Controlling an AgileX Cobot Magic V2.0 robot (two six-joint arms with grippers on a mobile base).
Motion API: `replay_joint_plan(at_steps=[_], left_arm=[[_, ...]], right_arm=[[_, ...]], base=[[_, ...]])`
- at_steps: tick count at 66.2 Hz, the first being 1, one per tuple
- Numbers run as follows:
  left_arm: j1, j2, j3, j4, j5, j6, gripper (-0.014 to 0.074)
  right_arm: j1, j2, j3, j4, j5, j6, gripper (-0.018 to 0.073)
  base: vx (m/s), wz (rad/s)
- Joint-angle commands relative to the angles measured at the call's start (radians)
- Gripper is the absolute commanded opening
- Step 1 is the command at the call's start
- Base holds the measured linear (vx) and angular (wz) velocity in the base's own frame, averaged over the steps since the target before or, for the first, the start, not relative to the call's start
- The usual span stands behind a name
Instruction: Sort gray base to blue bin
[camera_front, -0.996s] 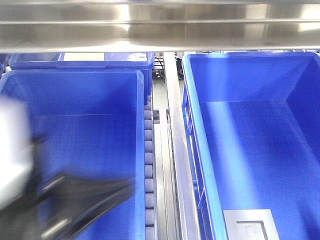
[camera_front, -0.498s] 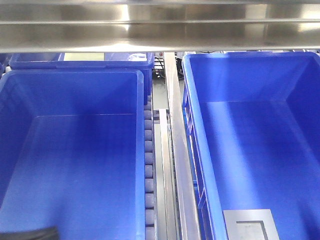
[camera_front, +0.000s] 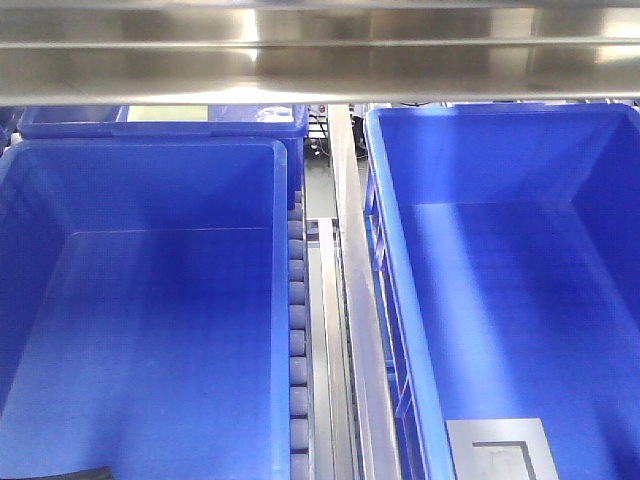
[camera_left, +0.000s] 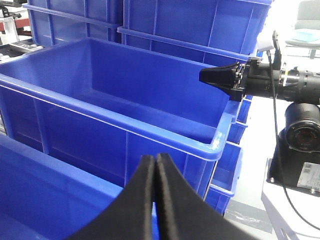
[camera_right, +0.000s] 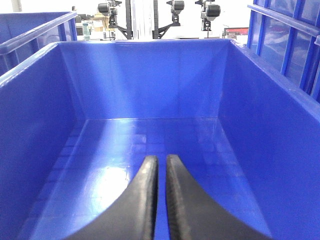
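Note:
The gray base (camera_front: 500, 450) shows its top face with a square recess at the bottom edge of the front view, inside the outline of the right blue bin (camera_front: 600, 150). A second blue bin (camera_front: 150, 150) stands on the left and holds nothing. My left gripper (camera_left: 155, 159) is shut on nothing, outside and in front of a blue bin (camera_left: 150, 131). My right gripper (camera_right: 161, 160) is shut and empty, its tips a hair apart, pointing into a blue bin (camera_right: 150, 47) with a bare floor. It also shows in the left wrist view (camera_left: 202, 76) over that bin's corner.
A steel rail (camera_front: 320, 60) crosses the top of the front view. A roller track and metal frame (camera_front: 330, 350) run between the two bins. More blue bins (camera_left: 200, 25) are stacked behind. A thin dark sliver of arm (camera_front: 70, 472) sits at the bottom left.
The blurred black left arm that reached across the left bin one second ago has pulled back out of the bottom left of the front view. The gray base has not moved.

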Motion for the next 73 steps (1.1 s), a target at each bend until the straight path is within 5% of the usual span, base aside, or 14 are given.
replay_joint_plan(at_steps=[1,45,53,65,73], left_arm=[[-0.002,0.004,-0.028,-0.014,-0.062,-0.011,-0.0005],[-0.002,0.004,-0.028,0.024,-0.063,-0.021,-0.0005],[-0.002,0.004,-0.028,0.158,-0.066,-0.183,-0.0005],[-0.002,0.004,-0.028,0.473,-0.066,-0.556,-0.0005],[-0.002,0.004,-0.028,0.512,-0.065,-0.61,-0.0005]], right_arm=[[-0.004,-0.009,-0.004,-0.006,-0.078,-0.007,-0.0004],[-0.004,-0.009,-0.004,-0.006,-0.078,-0.007,-0.0004],[-0.004,-0.009,-0.004,-0.006,-0.078,-0.007,-0.0004],[-0.004,-0.009,-0.004,-0.006,-0.078,-0.007,-0.0004],[-0.004,-0.009,-0.004,-0.006,-0.078,-0.007,-0.0004]], base=[[0.0,0.0],[0.0,0.0],[0.0,0.0],[0.0,0.0],[0.0,0.0]])
